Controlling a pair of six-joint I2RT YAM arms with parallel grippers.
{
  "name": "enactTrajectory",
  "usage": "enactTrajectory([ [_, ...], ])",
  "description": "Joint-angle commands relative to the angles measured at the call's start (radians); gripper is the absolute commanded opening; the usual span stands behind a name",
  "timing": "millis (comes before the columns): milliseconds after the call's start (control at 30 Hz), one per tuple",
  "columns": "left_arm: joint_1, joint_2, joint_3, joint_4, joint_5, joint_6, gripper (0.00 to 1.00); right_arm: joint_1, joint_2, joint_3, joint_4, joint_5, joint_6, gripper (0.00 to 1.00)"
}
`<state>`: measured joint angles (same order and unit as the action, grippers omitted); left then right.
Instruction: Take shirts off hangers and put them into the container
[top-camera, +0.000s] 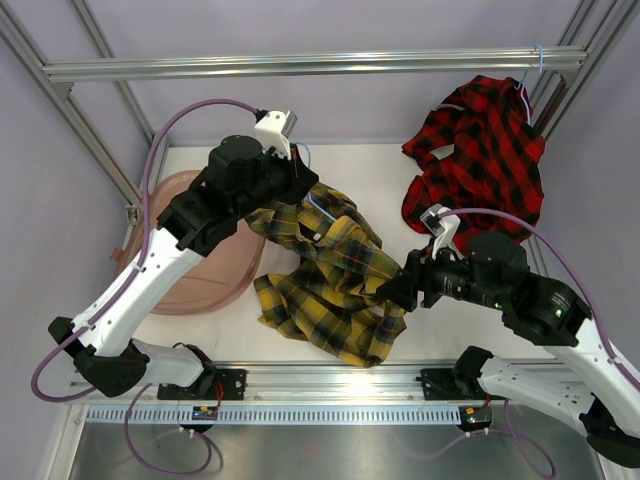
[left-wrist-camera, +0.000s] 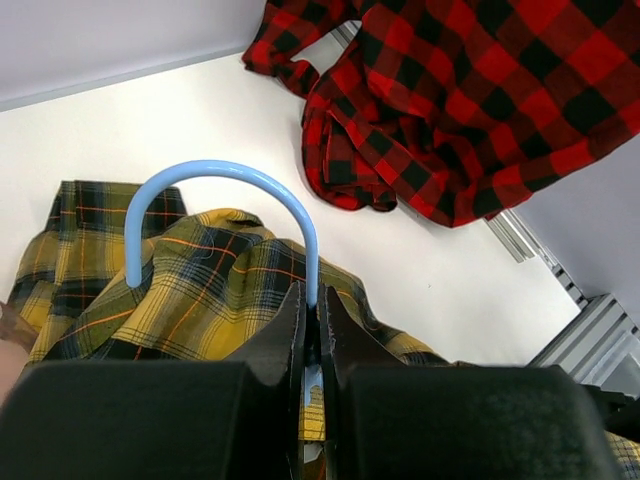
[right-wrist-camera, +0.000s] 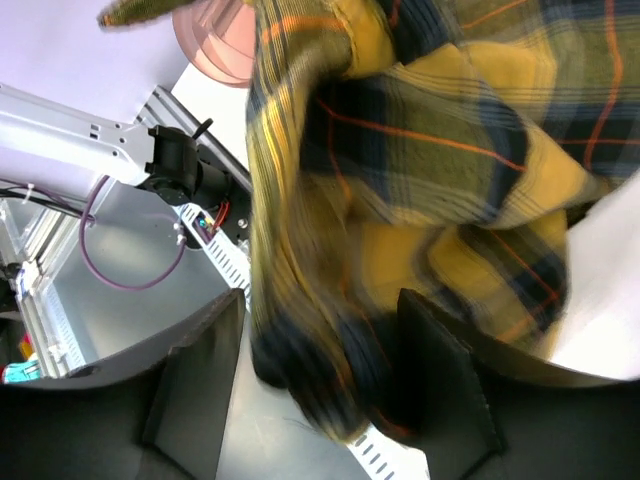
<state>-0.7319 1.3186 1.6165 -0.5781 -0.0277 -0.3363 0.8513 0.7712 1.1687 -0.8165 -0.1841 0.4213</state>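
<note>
From above, the yellow-and-black shirt hangs from the raised hanger between the container and the right gripper. The left wrist view shows the left gripper clenched on the light-blue hanger at its hook, and that grip should be held firm. In the right wrist view the jaws stand apart with shirt cloth loose between them, so it would be best to close on a thick fold before pulling.

White table — silver frame rail spans above it, pale grey wall behind.
</note>
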Motion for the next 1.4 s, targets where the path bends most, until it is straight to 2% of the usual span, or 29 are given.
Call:
enactTrajectory([
  [0,-0.004,0.011,0.063,-0.028,-0.032,0.002,0.0,0.011,-0.023,0.013,-0.042,0.049,-0.01,0.59],
  [133,-0.004,0.021,0.062,-0.035,-0.047,0.008,0.0,0.011,-0.05,0.023,-0.056,0.057,-0.009,0.52],
  [200,-0.003,0.027,0.06,-0.04,-0.052,0.01,0.0,0.011,-0.061,0.028,-0.062,0.067,-0.01,0.42],
  [233,-0.003,0.025,0.057,-0.04,-0.054,0.011,0.0,0.011,-0.061,0.028,-0.072,0.069,-0.012,0.25],
  [300,-0.003,0.028,0.054,-0.034,-0.057,0.011,0.0,0.011,-0.061,0.037,-0.088,0.081,-0.007,0.01],
  [500,-0.003,0.077,0.089,-0.074,-0.172,0.037,0.0,0.011,-0.142,0.075,-0.165,0.176,0.036,0.0],
  [600,-0.001,0.102,0.086,-0.077,-0.248,0.045,0.0,0.011,-0.193,0.124,-0.234,0.271,0.08,0.0],
  [700,0.011,0.105,0.082,-0.066,-0.33,0.046,0.0,0.011,-0.251,0.172,-0.331,0.434,0.176,0.0],
  [800,0.04,0.079,0.083,-0.045,-0.33,0.022,0.0,0.011,-0.324,0.143,-0.374,0.528,0.25,0.0],
  [833,0.048,0.071,0.094,-0.036,-0.289,0.013,0.0,0.011,-0.341,0.106,-0.372,0.541,0.264,0.0],
  [933,0.071,0.054,0.169,-0.014,-0.195,-0.023,0.0,0.011,-0.401,0.014,-0.32,0.519,0.289,0.0],
  [1067,0.071,0.082,0.305,-0.036,-0.049,-0.081,0.0,0.011,-0.385,-0.061,-0.25,0.428,0.289,0.0],
  [1133,0.072,0.09,0.33,-0.023,0.015,-0.108,0.0,0.011,-0.386,-0.108,-0.151,0.367,0.268,0.0],
  [1167,0.072,0.093,0.357,-0.026,0.021,-0.121,0.0,0.011,-0.398,-0.131,-0.11,0.297,0.264,0.0],
  [1233,0.071,0.102,0.378,-0.035,0.053,-0.13,0.0,0.011,-0.455,-0.194,-0.005,0.252,0.28,0.0],
  [1367,0.074,0.113,0.385,-0.067,0.04,-0.142,0.0,0.011,-0.527,-0.244,0.099,0.198,0.269,0.0],
])
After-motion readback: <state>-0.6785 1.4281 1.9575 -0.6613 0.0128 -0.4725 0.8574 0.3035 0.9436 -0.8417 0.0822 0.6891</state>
